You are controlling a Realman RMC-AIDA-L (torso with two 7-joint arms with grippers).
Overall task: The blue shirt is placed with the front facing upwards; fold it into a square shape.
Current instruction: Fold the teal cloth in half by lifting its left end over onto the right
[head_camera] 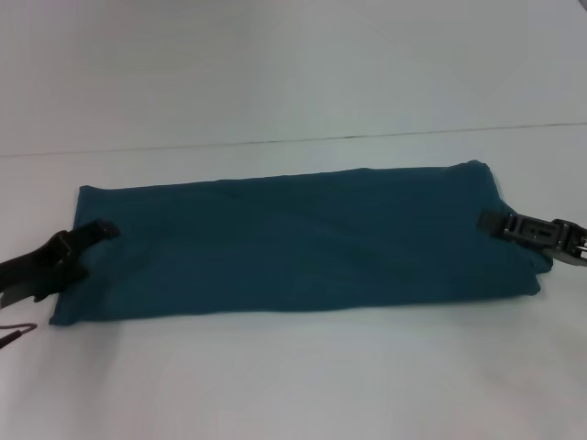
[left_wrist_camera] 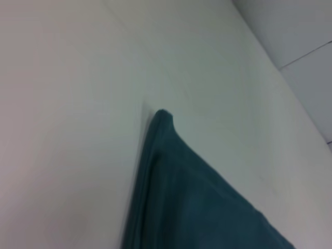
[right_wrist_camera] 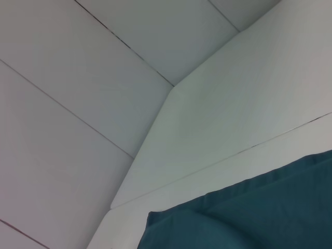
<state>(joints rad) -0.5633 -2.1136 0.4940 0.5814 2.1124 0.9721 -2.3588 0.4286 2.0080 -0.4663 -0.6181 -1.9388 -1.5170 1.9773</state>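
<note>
The blue shirt (head_camera: 293, 243) lies on the white table (head_camera: 303, 376) as a long teal band running left to right, plain side up; no lettering or collar shows. My left gripper (head_camera: 103, 230) rests on the band's left end. My right gripper (head_camera: 491, 221) hovers over its right end, where the cloth lies in layers. The left wrist view shows a corner of the shirt (left_wrist_camera: 197, 207) flat on the table. The right wrist view shows an edge of the shirt (right_wrist_camera: 249, 212) with an overlapping layer.
The table's back edge (head_camera: 367, 137) runs behind the shirt, with a pale wall beyond. A thin cable (head_camera: 18, 332) hangs near my left arm at the lower left. White table surface shows in front of the shirt.
</note>
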